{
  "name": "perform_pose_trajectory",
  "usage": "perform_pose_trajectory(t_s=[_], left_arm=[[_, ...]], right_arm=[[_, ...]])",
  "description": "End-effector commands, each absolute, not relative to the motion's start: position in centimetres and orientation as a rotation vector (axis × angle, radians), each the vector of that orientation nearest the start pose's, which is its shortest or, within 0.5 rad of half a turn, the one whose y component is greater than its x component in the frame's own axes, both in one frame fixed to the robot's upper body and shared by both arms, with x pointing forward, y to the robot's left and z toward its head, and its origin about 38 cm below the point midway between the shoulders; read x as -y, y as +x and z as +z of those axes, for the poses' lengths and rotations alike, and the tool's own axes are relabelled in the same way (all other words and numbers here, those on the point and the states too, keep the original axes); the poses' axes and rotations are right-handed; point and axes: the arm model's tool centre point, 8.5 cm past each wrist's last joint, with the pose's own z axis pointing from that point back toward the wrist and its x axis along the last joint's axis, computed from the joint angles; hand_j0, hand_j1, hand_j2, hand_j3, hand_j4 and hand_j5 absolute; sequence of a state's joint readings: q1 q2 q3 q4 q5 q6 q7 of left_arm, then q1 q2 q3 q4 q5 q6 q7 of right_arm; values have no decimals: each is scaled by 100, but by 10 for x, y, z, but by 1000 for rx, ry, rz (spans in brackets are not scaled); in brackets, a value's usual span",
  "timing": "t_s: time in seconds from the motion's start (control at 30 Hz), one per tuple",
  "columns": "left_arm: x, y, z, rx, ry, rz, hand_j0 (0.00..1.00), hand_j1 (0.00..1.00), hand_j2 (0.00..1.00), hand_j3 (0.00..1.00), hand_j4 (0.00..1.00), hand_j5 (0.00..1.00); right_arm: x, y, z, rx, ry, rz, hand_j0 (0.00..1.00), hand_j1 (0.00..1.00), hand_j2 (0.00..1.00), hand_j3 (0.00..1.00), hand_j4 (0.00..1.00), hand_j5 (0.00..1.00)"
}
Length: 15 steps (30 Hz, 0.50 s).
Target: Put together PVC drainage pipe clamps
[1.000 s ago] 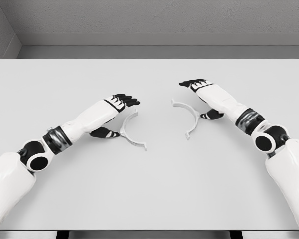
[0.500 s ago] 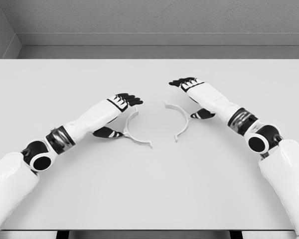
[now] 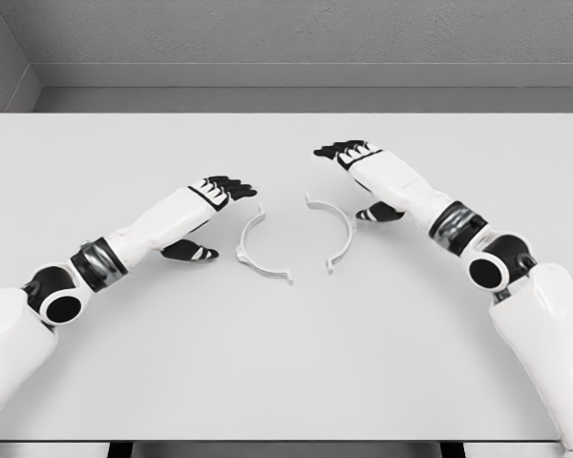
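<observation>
Fingers of the left hand are loosely spread and hold nothing, just left of the left clamp half; those of the right hand are equally relaxed, its thumb near the right clamp half. Both halves lie apart on the white table, their curves facing each other.

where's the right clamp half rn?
Head view: right clamp half lies on the table, just right of centre, between the left clamp half and the right hand.
</observation>
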<state>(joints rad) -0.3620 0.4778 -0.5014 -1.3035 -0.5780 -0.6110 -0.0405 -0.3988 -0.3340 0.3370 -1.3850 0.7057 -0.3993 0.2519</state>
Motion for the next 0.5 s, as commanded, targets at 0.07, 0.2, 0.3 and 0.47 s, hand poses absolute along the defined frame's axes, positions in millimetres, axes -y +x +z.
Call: perform_pose_trajectory(t_s=[0.07, 0.2, 0.3, 0.47], left_arm=[[-230, 412, 104, 1831, 320, -1562, 100, 100, 100, 100, 100, 100], [-231, 413, 105, 1830, 323, -1562, 100, 100, 100, 100, 100, 100], [-251, 414, 109, 1795, 362, -1592, 100, 100, 100, 100, 100, 100], [-256, 416, 113, 1793, 379, -1595, 100, 100, 100, 100, 100, 100]], right_arm=[[228, 451, 150, 1696, -538, 1478, 100, 100, 100, 100, 100, 100], [228, 450, 148, 1691, -538, 1477, 100, 100, 100, 100, 100, 100], [228, 450, 144, 1681, -532, 1482, 100, 100, 100, 100, 100, 100], [225, 450, 127, 1641, -497, 1490, 100, 100, 100, 100, 100, 100]])
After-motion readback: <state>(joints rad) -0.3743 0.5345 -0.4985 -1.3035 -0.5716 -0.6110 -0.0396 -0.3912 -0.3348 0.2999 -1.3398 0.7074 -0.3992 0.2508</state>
